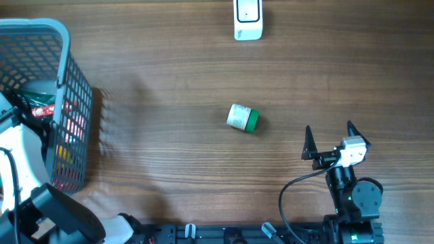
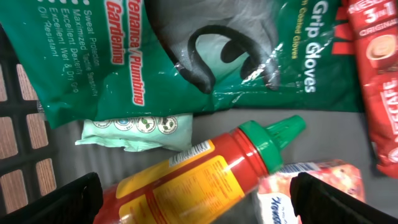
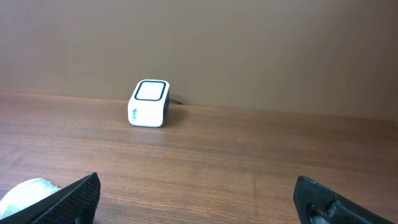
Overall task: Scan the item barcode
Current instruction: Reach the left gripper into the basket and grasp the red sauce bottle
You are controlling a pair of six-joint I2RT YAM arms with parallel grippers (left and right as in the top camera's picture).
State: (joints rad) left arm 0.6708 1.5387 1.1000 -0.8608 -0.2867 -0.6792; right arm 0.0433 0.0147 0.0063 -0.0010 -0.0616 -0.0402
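Black fingers of the right pincer (image 1: 329, 129) stand spread to full width, with nothing between them. The left pincer (image 2: 196, 180) is likewise fully spread and holds nothing.

1. Right side. The pincer sits low over the bench (image 1: 169, 68) and points toward the far edge. The right arm (image 1: 352, 193) rises from the near edge at the right. A small jar (image 1: 242, 118), white with a green cap, lies on its side at mid-bench. It is ahead of the pincer and to its left, and clear of both fingers.

2. Left side. The left arm (image 1: 20, 156) reaches down into a grey basket (image 1: 68, 81) at the left edge of the bench. The pincer points down at the contents and hangs above them. Below it lies a red sauce bottle (image 2: 205, 180) with a green cap and a yellow label. A green glove pack (image 2: 186, 50) lies beyond the bottle. A pale green packet (image 2: 137, 130) lies between the two. A red coffee sachet (image 2: 373, 81) lies at one side.

3. Surface. The bench is brown wood grain. A plain brown wall stands behind its far edge.

4. Open room. A white scanner (image 1: 247, 19) stands at the far edge, well apart from the jar, with its window facing up. Bare wood separates the jar from the scanner, from the basket and from the right pincer.
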